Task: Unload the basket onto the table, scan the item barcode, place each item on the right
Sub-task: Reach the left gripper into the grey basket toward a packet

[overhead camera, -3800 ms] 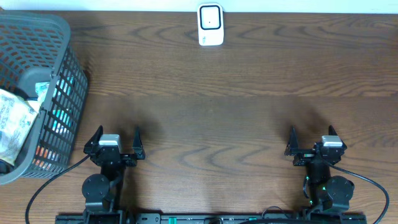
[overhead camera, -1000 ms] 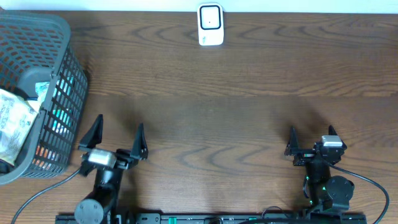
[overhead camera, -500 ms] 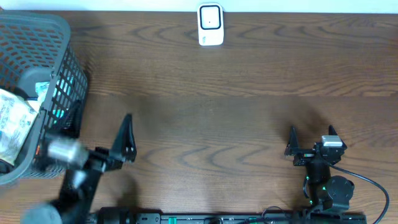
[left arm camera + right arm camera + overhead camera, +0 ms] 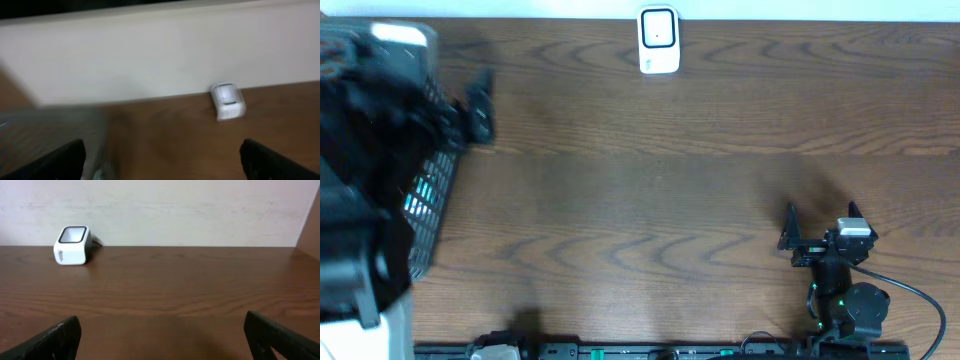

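Fetch step, likely: left tool (image 4: 161,150), released, hung over the nine-o'clock basket (image 4: 428,200), item hidden beneath it. Right tool (image 4: 821,222) released too. Next called for grasping the item, then showing the twelve-o'clock scanner (image 4: 659,40) its barcode.

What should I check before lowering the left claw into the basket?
1. Left claw open and empty: ok.
2. Left claw centred over the basket: cannot tell; both views of it are blurred.
3. Item to pick in sight: cannot tell; the left arm hides the basket's inside.
4. Scanner upright, nothing in front of it: ok.
5. Right claw open, well away from the basket: ok.
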`<state>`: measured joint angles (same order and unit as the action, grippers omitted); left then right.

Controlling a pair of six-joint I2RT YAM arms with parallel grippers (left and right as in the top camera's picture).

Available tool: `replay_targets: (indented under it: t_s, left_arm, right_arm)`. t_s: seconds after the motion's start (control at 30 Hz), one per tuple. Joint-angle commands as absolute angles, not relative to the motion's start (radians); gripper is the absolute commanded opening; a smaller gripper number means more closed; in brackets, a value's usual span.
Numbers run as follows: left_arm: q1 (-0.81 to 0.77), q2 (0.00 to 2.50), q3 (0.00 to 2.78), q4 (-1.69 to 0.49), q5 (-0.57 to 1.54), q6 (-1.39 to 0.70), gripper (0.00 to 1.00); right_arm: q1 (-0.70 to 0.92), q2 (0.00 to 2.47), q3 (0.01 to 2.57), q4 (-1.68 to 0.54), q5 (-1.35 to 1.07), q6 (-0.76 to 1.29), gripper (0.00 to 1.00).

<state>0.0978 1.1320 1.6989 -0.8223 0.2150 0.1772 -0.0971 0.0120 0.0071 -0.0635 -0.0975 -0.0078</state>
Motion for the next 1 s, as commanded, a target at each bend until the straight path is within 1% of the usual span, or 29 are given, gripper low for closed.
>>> replay_targets:
  t_s: [0.0, 0.07, 0.13, 0.33, 0.4, 0.47, 0.5, 0.63, 0.77, 0.97]
  left_arm:
    - [0.284, 1.327, 1.958, -0.989, 0.187, 0.121, 0.98]
    - [0.379, 1.425, 2.062, -1.091, 0.218, 0.093, 0.98]
    - [0.468, 1.514, 2.122, -1.148, 0.235, 0.092, 0.98]
    - [0.637, 1.666, 2.125, -1.189, 0.221, 0.105, 0.98]
    - [0.656, 1.701, 2.124, -1.215, 0.154, 0.146, 0.98]
    - [0.662, 1.755, 2.108, -1.266, 0.003, 0.171, 0.98]
    - [0.662, 1.767, 2.094, -1.272, -0.038, 0.171, 0.98]
    - [0.662, 1.827, 1.950, -1.223, -0.238, 0.171, 0.98]
    - [0.662, 1.852, 1.816, -1.155, -0.275, 0.189, 0.98]
    - [0.664, 1.861, 1.644, -0.991, -0.275, 0.347, 0.98]
  right_arm:
    - [-0.105, 0.007, 0.006, -0.068, -0.096, 0.003, 0.99]
    - [-0.105, 0.007, 0.006, -0.068, -0.096, 0.003, 0.99]
    - [-0.105, 0.007, 0.006, -0.068, -0.096, 0.003, 0.99]
    - [-0.105, 0.007, 0.006, -0.068, -0.097, 0.003, 0.99]
    - [-0.105, 0.007, 0.006, -0.068, -0.096, 0.003, 0.99]
    - [-0.105, 0.007, 0.006, -0.068, -0.096, 0.003, 0.99]
    - [-0.105, 0.007, 0.006, -0.068, -0.097, 0.003, 0.99]
    - [-0.105, 0.007, 0.006, -0.068, -0.096, 0.003, 0.99]
    - [-0.105, 0.007, 0.006, -0.068, -0.097, 0.003, 0.99]
    - [-0.105, 0.007, 0.006, -0.068, -0.097, 0.003, 0.99]
